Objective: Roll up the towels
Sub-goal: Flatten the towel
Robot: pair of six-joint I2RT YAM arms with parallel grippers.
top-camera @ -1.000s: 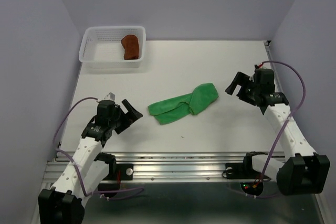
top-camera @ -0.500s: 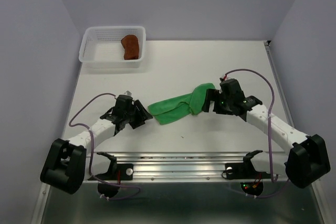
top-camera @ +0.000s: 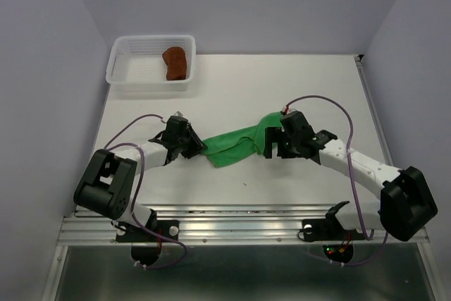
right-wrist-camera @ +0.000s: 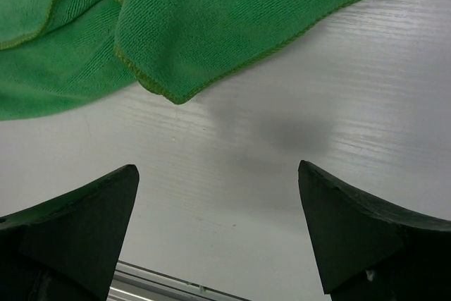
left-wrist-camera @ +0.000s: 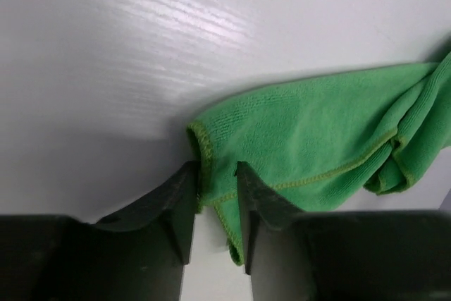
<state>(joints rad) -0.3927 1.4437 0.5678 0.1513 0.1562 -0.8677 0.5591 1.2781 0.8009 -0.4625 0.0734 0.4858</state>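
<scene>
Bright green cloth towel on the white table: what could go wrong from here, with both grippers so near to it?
1. The left gripper has only the hemmed corner of the bright green cloth towel between its jaws; so thin a hold may slip when it pulls.
2. The right gripper is open, and the towel's folded flap lies ahead of it, not between its jaws; closing here might catch nothing.

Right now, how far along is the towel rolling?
Done: the rust-brown towel sits bundled in the white mesh basket. In hand: the left gripper straddles a corner hem of the green towel, fingers not yet clamped; the right gripper hangs open beside its other end, holding nothing. Left: the green towel lies loosely folded on the table, unrolled.
</scene>
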